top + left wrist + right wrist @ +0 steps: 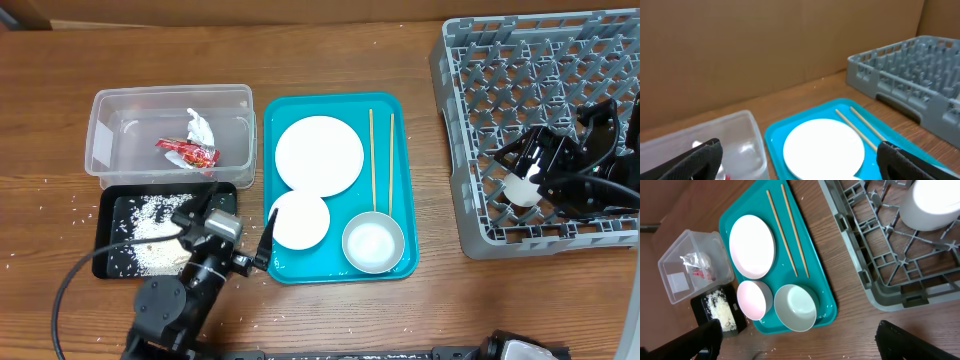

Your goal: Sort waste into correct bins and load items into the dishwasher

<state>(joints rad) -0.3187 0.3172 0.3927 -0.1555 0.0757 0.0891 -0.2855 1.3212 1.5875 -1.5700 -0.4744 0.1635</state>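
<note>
The clear tub (105, 135) holds the red-and-white wrapper (188, 152) and white paper scrap (200, 125). The black tray (110, 215) holds rice crumbs (152, 235). The teal tray (400, 180) carries the white plate (318, 153), two white bowls (299, 220) (373, 243) and the chopsticks (380, 155). My left gripper (235, 235) is open and empty over the gap between black tray and teal tray; its wrist view shows the plate (822, 145). My right gripper (515, 178) is open above the grey dish rack (545, 90), where the white cup (932, 202) sits.
Loose rice crumbs (60, 200) lie scattered on the wooden table left of the black tray and in front of it. The dish rack fills the right side. A brown cardboard wall (765, 45) stands behind the table.
</note>
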